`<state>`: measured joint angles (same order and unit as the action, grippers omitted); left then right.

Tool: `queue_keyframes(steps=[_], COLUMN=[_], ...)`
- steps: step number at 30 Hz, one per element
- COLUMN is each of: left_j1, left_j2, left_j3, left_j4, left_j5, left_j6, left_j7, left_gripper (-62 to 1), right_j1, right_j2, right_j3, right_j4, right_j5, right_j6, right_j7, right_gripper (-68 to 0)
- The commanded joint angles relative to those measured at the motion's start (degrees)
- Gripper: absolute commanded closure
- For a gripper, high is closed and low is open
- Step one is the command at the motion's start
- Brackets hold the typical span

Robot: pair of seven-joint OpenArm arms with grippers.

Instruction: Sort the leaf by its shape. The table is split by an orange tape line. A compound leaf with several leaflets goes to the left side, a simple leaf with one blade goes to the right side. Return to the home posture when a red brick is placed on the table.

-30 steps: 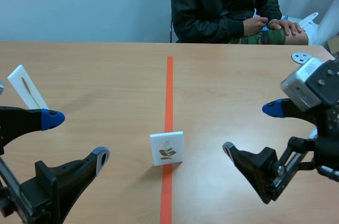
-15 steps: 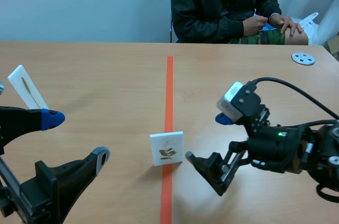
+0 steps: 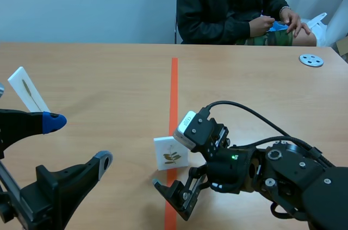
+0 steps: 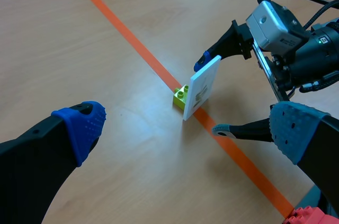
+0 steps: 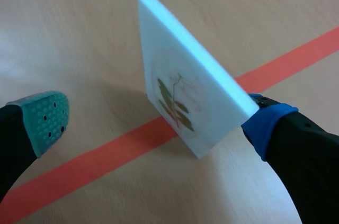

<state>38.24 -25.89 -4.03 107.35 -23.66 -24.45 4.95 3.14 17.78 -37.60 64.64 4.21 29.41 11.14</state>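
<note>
A white card (image 3: 171,153) with a small compound leaf stands upright on the orange tape line (image 3: 174,86), held up by a yellow-green brick (image 4: 181,97). My right gripper (image 3: 169,172) is open and straddles the card. In the right wrist view the card (image 5: 185,91) stands between the fingers, with the blue pad (image 5: 267,123) at its back edge and the teal pad (image 5: 45,118) well clear of its face. My left gripper (image 3: 78,141) stays open low on the left, away from the card (image 4: 204,86).
A second white card (image 3: 28,89) with one narrow blade stands at the far left. A person (image 3: 228,7) sits across the table with hands in the lap. A grey disc (image 3: 311,60) lies at the far right. A red studded piece (image 4: 310,216) shows beside my left finger.
My right arm has swung from the right side leftward and down to the tape line, so its open fingers now flank the leaf card. The left arm has not moved.
</note>
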Motion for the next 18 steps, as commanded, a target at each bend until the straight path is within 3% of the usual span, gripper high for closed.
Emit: queue_keyframes(steps=[1,9,18], left_j1=[0.0,0.0,0.0], left_j2=[0.0,0.0,0.0], left_j3=[-0.3,-0.3,-0.3], left_j4=[0.3,0.3,0.3], left_j5=[-0.7,-0.7,-0.7], left_j6=[-0.3,-0.3,-0.3], left_j7=[-0.8,-0.8,-0.8], left_gripper=[-62.3,-62.3,-62.3], right_j1=[0.7,0.5,0.3], right_j2=[0.1,-0.3,-0.3], right_j3=[-0.3,-1.4,-1.4], right_j4=[1.0,1.0,1.0], right_j5=[-0.5,-1.2,-1.2], right_j6=[0.0,-0.5,-1.6], right_j7=[0.8,0.8,0.8], right_gripper=[-61.8,-38.0,-27.9])
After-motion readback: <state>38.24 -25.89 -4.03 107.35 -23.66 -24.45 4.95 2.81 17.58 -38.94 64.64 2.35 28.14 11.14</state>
